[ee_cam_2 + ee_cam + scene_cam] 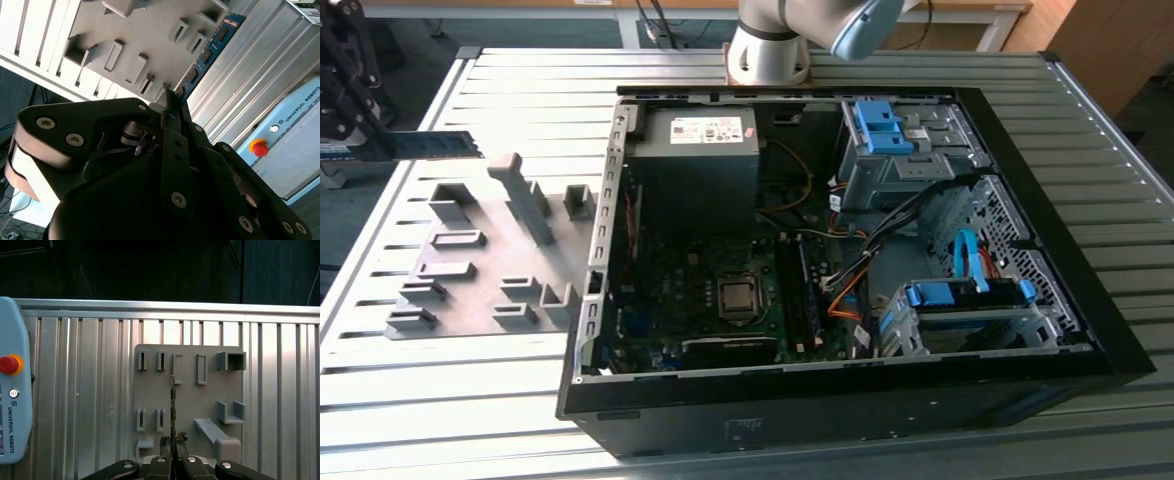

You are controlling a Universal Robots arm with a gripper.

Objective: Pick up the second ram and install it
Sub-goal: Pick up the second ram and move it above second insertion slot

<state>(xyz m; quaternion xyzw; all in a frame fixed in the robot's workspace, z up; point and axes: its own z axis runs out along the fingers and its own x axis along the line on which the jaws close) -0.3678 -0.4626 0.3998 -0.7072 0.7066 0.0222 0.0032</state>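
Observation:
The second ram (pixel 207 50) is a thin blue-green board with dark chips, and my gripper (pixel 172 102) is shut on it near its middle. In the first wrist view the ram (pixel 172 400) shows edge-on, sticking out from the gripper (pixel 172 445) above the grey fixture plate (pixel 190 390). In the exterior view the ram (pixel 438 146) hangs level at the far left, off the table's edge, held by the dark gripper (pixel 367 150). The open computer case (pixel 854 380) lies to the exterior view's right, with the motherboard's memory slots (pixel 807 290) beside the processor socket.
The grey fixture plate (pixel 480 300) with raised blocks and a tall post (pixel 520 195) lies between the gripper and the case. A pendant with a red button (pixel 9 365) sits on the ribbed metal table. The arm's base (pixel 767 45) stands behind the case.

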